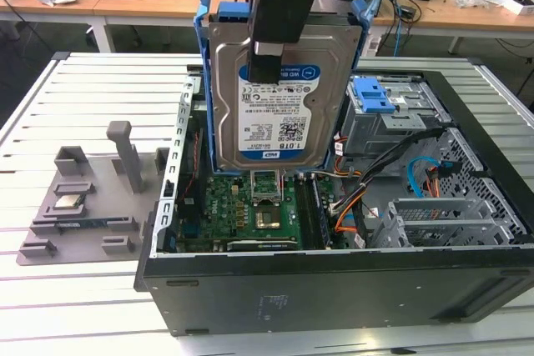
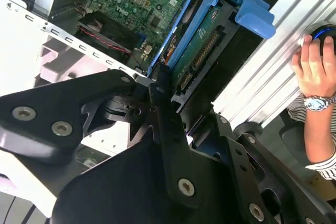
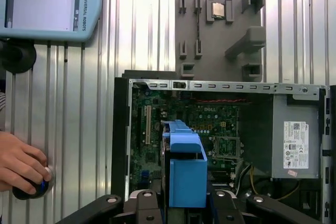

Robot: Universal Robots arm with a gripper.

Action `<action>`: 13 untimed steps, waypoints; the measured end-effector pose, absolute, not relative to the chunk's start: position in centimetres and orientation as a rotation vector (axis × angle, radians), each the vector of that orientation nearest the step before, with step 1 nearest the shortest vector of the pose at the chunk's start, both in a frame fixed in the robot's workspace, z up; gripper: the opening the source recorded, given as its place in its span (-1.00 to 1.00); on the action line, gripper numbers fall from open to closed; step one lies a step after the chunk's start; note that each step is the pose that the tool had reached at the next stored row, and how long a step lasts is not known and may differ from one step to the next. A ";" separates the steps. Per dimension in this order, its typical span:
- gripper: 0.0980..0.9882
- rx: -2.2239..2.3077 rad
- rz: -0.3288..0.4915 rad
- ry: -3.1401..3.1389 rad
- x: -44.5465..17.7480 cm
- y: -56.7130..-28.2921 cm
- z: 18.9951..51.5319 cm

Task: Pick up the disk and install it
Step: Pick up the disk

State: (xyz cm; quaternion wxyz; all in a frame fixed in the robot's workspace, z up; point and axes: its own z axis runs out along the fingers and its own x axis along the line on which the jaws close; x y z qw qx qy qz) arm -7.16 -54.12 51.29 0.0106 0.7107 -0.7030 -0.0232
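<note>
Fingers (image 1: pixel 264 62) pinch the disk (image 1: pixel 279 114) upright, hanging above the open case (image 1: pixel 334 289).

Bright even light, white glare on the slatted table (image 3: pixel 142 24) in the first wrist view, soft shadows

**Three Cameras, One Open Case**

The exterior view stands off, raised, looking down across the table (image 1: pixel 83 306) into the computer case (image 1: pixel 334 289). The first wrist view faces straight down from high above it. The second wrist view sits close, apparently angled along the disk (image 2: pixel 210 30). All share the motherboard (image 3: pixel 210 116).
</note>
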 end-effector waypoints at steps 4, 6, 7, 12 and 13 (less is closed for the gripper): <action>-0.40 2.218 -0.072 -2.194 -7.2 -54.8 51.3; -0.40 2.218 -0.072 -2.194 -7.2 -55.1 51.3; -0.40 2.218 -0.072 -2.194 -7.2 -55.3 51.3; -0.40 2.218 -0.072 -2.194 -7.0 -55.9 51.2; -0.40 2.217 -0.072 -2.194 -6.6 -55.9 51.2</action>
